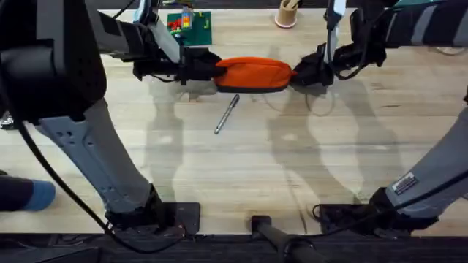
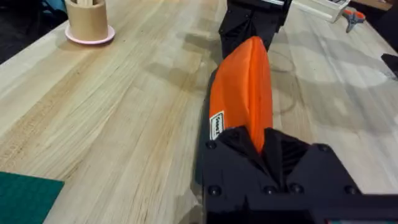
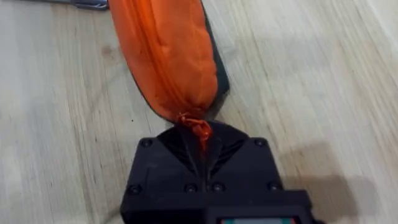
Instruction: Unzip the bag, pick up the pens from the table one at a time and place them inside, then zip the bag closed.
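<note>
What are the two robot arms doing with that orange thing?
They are holding an orange pencil bag by its two ends on the table. The left gripper pinches one end and the right gripper pinches a small orange tab at the other end. The zipper looks closed. One silver pen lies on the table in front of the bag.

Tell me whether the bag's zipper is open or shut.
Shut: the bag shows a closed seam along its top up to the right gripper; no opening shows.

Bag (image 1: pixel 252 74) spans mid-table, left gripper (image 1: pixel 210 71) clamped on its left end, right gripper (image 1: pixel 295 75) on its right. Silver pen (image 1: pixel 227 114) just near of it. Near half of table (image 1: pixel 292 175) open. Green mat (image 1: pixel 191 28) and wooden cup (image 1: pixel 287 13) crowd far edge.
</note>
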You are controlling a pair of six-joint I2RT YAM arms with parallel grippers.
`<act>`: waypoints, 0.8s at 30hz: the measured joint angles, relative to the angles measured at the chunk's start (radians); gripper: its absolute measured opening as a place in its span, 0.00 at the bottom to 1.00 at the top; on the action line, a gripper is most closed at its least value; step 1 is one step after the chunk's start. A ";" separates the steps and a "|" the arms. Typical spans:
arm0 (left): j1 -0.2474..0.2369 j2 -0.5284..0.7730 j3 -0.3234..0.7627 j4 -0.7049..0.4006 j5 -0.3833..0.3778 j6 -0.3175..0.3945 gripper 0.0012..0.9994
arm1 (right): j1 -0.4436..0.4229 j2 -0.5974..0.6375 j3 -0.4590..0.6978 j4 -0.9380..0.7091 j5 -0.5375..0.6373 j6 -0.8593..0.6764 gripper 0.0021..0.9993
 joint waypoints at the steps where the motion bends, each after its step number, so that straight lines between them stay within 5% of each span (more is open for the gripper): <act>1: 0.000 0.000 0.000 0.000 0.000 0.000 0.04 | 0.000 0.000 0.000 0.000 0.000 0.000 0.03; 24: 0.000 0.000 0.000 0.000 0.000 0.000 0.04 | 0.000 0.000 0.000 -0.072 0.000 0.039 0.03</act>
